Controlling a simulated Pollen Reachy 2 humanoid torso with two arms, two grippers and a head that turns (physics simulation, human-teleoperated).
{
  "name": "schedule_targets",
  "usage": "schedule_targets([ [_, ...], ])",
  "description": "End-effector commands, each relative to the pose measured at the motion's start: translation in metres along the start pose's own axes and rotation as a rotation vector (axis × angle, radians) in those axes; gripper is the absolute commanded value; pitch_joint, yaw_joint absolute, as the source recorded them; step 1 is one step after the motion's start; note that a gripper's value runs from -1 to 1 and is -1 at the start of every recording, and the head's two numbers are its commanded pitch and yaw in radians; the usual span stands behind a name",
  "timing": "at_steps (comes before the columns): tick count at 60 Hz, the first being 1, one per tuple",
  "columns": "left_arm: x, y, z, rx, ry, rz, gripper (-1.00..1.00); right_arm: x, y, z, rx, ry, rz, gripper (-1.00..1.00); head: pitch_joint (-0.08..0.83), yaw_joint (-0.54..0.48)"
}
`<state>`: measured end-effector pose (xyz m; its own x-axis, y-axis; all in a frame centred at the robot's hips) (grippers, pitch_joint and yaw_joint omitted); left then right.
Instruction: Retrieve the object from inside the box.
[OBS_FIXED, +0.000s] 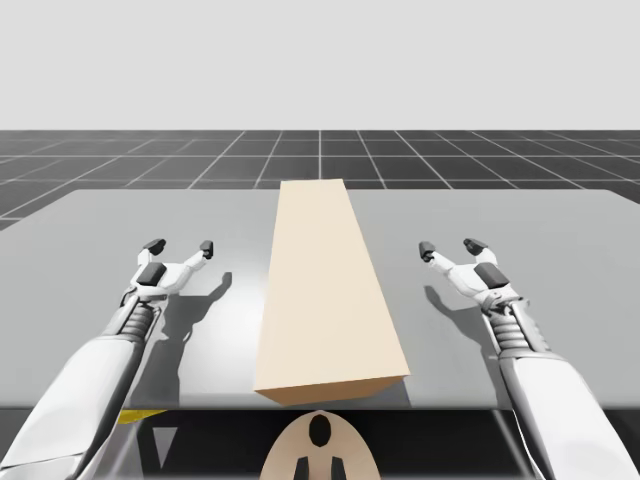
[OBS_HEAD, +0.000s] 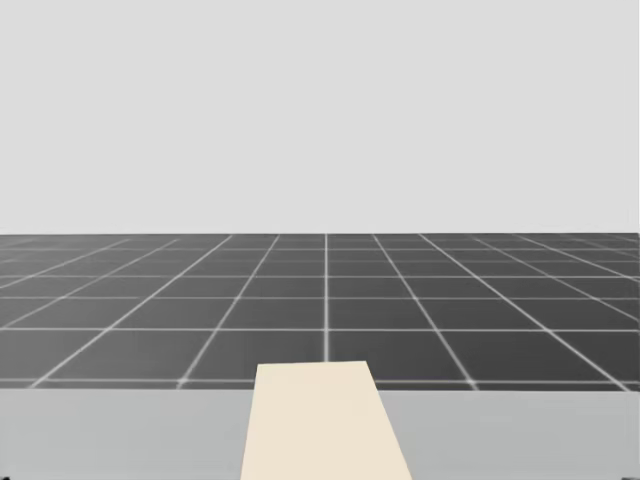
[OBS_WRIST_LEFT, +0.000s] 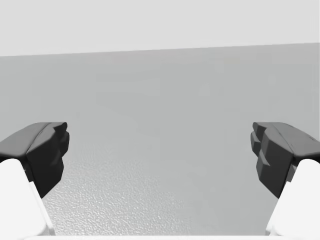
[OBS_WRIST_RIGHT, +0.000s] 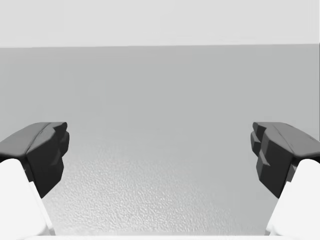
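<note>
**Long beige box on the grey counter, an open claw on either side**

The box (OBS_FIXED: 325, 290) lies lengthwise down the middle of the counter (OBS_FIXED: 100, 230), one short end near the counter's front edge and the other pointing away from me. Its top is a plain closed face, so whatever is inside is hidden. My left claw (OBS_FIXED: 180, 245) is well off to its left and my right claw (OBS_FIXED: 450, 246) well off to its right, neither touching it, each throwing a shadow on the counter. In the wrist views, the left claw (OBS_WRIST_LEFT: 160, 150) and right claw (OBS_WRIST_RIGHT: 160, 150) both have their dark fingertips (OBS_WRIST_LEFT: 50, 150) spread wide, with bare counter between them and nothing in their grip. The head view catches the box's far end (OBS_HEAD: 322, 420), with the dark gridded floor (OBS_HEAD: 320, 300) beyond the counter.
</note>
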<state>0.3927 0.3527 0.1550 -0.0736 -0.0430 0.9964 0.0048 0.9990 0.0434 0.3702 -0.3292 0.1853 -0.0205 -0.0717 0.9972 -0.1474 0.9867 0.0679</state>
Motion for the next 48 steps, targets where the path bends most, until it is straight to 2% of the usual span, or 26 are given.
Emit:
schedule_targets([
  [1,0.000,0.000,0.000,0.000,0.000,-0.003,-1.00,-0.001,0.002,0.002,-0.011,0.016,0.003,-1.00,-0.009,0.01],
  [6,0.000,0.000,0.000,0.000,0.001,-0.004,-1.00,-0.001,0.003,0.002,0.007,0.012,0.010,-1.00,-0.009,0.01],
  [13,-0.004,-0.003,0.000,-0.059,0.033,-0.028,-1.00,-0.007,0.006,0.001,0.092,0.057,0.057,-1.00,-0.009,0.01],
  [17,-0.009,-0.013,0.002,-0.172,0.089,-0.076,-1.00,-0.014,0.016,0.002,0.231,0.111,0.072,-1.00,-0.007,0.01],
  [20,-0.011,-0.016,0.003,-0.208,0.106,-0.090,-1.00,-0.015,0.019,0.002,0.259,0.119,0.079,-1.00,-0.006,0.01],
  [21,-0.014,-0.024,0.006,-0.280,0.123,-0.115,-1.00,-0.017,0.025,0.004,0.317,0.123,0.083,-1.00,-0.005,0.01],
  [23,-0.014,-0.028,0.008,-0.331,0.136,-0.117,-1.00,-0.017,0.029,0.005,0.356,0.126,0.079,-1.00,-0.005,0.01],
  [24,-0.014,-0.030,0.009,-0.351,0.132,-0.122,-1.00,-0.017,0.030,0.006,0.376,0.126,0.079,-1.00,-0.005,0.01],
  [25,-0.015,-0.036,0.013,-0.407,0.119,-0.151,-1.00,-0.016,0.035,0.009,0.424,0.117,0.090,-1.00,-0.006,0.01],
  [30,-0.014,-0.049,0.024,-0.542,0.082,-0.186,-1.00,-0.013,0.045,0.017,0.545,0.073,0.105,-1.00,-0.007,0.01],
  [36,-0.010,-0.061,0.037,-0.658,0.028,-0.212,-1.00,-0.009,0.054,0.026,0.642,0.017,0.144,-1.00,-0.009,0.01],
  [41,-0.006,-0.069,0.048,-0.738,-0.013,-0.217,-1.00,-0.007,0.059,0.033,0.710,-0.022,0.175,-1.00,-0.010,0.01],
  [48,0.000,-0.081,0.058,-0.790,-0.043,-0.230,-1.00,-0.006,0.061,0.037,0.743,-0.061,0.211,-1.00,-0.010,0.00],
])
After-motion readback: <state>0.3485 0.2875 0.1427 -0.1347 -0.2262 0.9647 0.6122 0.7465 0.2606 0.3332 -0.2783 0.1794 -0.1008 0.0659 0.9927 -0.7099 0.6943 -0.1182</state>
